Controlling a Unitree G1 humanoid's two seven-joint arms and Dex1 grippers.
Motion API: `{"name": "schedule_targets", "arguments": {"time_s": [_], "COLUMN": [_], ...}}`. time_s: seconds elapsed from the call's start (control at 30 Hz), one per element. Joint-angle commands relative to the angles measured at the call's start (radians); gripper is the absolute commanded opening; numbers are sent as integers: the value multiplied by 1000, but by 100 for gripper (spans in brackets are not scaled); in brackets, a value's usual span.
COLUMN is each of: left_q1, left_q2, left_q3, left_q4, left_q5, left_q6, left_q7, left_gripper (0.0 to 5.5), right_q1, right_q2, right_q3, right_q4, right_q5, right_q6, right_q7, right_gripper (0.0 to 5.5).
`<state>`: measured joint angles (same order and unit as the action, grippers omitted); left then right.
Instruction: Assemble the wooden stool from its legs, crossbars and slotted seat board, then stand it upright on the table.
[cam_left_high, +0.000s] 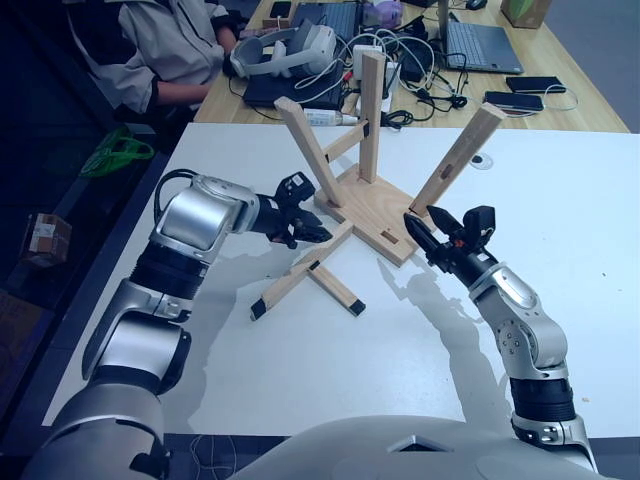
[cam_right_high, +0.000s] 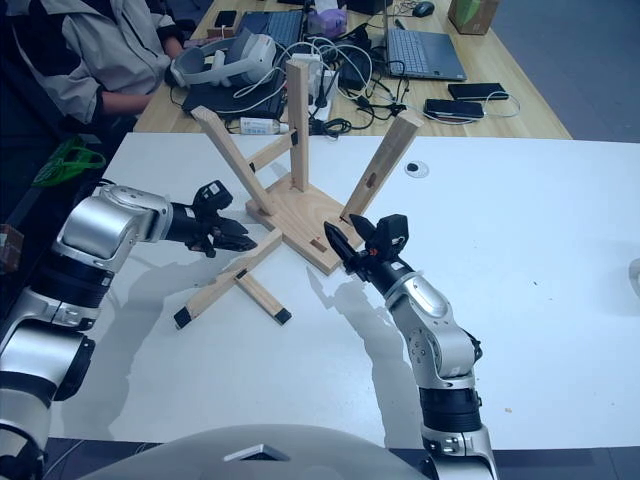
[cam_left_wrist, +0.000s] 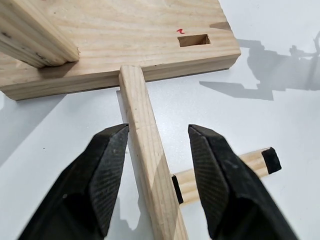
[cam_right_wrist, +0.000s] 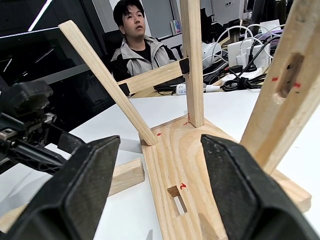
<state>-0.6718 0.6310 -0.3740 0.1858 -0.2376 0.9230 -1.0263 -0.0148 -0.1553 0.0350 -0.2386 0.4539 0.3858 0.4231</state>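
Head view: upside-down seat board (cam_left_high: 385, 215) near the counter's (cam_left_high: 300, 380) far edge; loose leg (cam_left_high: 296, 277) touches it.
Left wrist: left claw (cam_left_wrist: 159, 131) spread above that leg — a skewed pinch could jam it.
Right wrist: right claw (cam_right_wrist: 159, 145) spread, empty — unbraced, the board may slide.

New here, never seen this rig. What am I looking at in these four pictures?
A humanoid robot with two arms, each ending in two-finger jaws. Two pictures come from head cameras looking down over the arms; two from a camera on each wrist. On the white table lies a wooden seat board with three legs standing up from it. A fourth leg, crossbar attached, lies loose, its end against the board. The left jaws stand open above that leg; the right jaws, open and empty, sit near the board's corner.
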Motion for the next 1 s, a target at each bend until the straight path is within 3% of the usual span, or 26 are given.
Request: {"name": "schedule_targets", "arguments": {"time_s": [0.03,0.3,0.73,0.87,1.0], "left_q1": [13,108,266,173,60], "left_q2": [16,16,184,114,24], "left_q3": [-9,11,116,151,89], "left_q4": [-5,-40,-212,-195,-93], "left_q5": [26,48,28,-5,15], "left_q6": [-5,2,19,55,36], "left_q7": [7,58,54,79,90], "left_gripper": [217,217,217,217,217], "right_q1": [-8,-9,-2,-5,-20], "right_q2": [1,4,-3,-4,-9], "right_q3": [-6,-10,-17,-16,-18], "right_q4": [6,2,-4,-3,7], "right_q5": [-5,-5,-6,-6,-3], "right_q6": [-5,-6,-2,0,4], "right_q7": [-3,-8,-10,-9,-1], "right_gripper": [300,300,300,300,300]}}
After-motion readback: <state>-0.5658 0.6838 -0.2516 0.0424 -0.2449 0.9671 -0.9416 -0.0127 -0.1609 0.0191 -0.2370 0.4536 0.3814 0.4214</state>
